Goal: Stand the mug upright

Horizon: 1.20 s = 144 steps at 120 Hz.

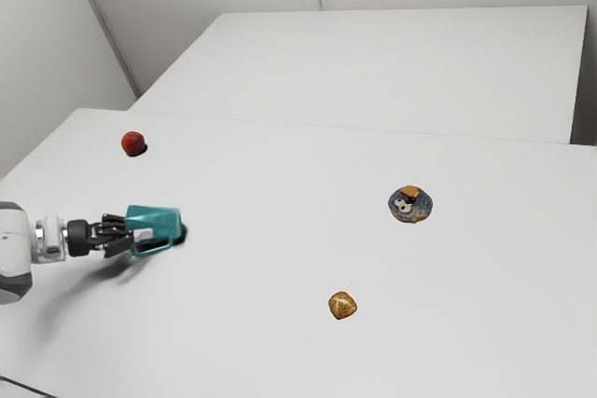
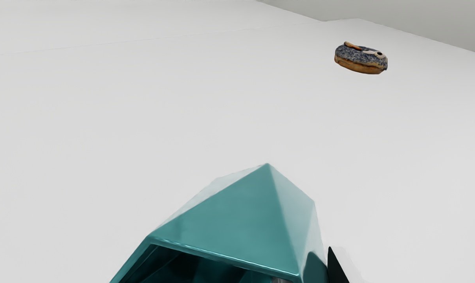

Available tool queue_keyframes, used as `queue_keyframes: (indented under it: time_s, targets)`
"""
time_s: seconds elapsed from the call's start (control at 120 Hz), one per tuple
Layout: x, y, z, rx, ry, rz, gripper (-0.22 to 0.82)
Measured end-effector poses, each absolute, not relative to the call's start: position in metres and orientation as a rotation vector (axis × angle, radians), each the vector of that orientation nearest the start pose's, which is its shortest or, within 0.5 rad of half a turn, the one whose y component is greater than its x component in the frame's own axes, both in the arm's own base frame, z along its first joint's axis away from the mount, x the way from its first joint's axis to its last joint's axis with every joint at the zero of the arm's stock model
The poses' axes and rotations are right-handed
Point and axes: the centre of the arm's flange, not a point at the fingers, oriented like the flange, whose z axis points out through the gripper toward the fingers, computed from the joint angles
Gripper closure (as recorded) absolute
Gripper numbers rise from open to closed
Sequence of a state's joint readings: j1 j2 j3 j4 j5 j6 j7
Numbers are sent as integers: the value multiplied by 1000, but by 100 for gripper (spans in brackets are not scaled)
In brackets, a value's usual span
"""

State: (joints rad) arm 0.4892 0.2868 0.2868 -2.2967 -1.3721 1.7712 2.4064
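Observation:
In the exterior view, the black gripper (image 1: 118,235) is at the near end of the teal mug (image 1: 160,220), on the exterior view's left. The mug lies on its side, its mouth toward the gripper and its base pointing away from the arm. Its handle loop hangs on the side nearer the exterior camera. In the wrist view, the faceted teal mug (image 2: 229,224) shows its outer wall and part of its dark mouth, and a black part of the gripper (image 2: 336,269) stands close against the outer wall. Whether the mug touches the table is unclear.
A red fruit (image 1: 133,144) lies beyond the mug on the white table (image 1: 252,323). Toward the exterior view's right sit a dark-glazed donut (image 1: 410,205), visible also in the wrist view as a donut (image 2: 361,59), and a small golden-brown pastry (image 1: 342,305).

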Motion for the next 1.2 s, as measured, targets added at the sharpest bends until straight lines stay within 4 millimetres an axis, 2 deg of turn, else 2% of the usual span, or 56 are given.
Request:
queue_keyframes:
  time_s: [0.15, 0.367, 0.442, 0.558, 0.608, 0.717, 0.817, 0.9, 1.008, 1.2]
  targets:
    - [406, 281, 237, 2061, -792, 1362, 73]
    - [412, 280, 251, 2056, -837, 1394, 75]
    - [422, 272, 272, 2058, -890, 1406, 76]
    - [441, 247, 316, 2098, -1007, 1352, 76]
    - [442, 235, 326, 2132, -1031, 1301, 76]
    - [425, 212, 348, 2229, -1082, 1181, 77]
    - [401, 232, 368, 2398, -1144, 981, 77]
    - [396, 238, 376, 2509, -1184, 782, 78]
    - [412, 230, 389, 2618, -1241, 563, 78]
    - [457, 189, 405, 2756, -1265, 338, 78]
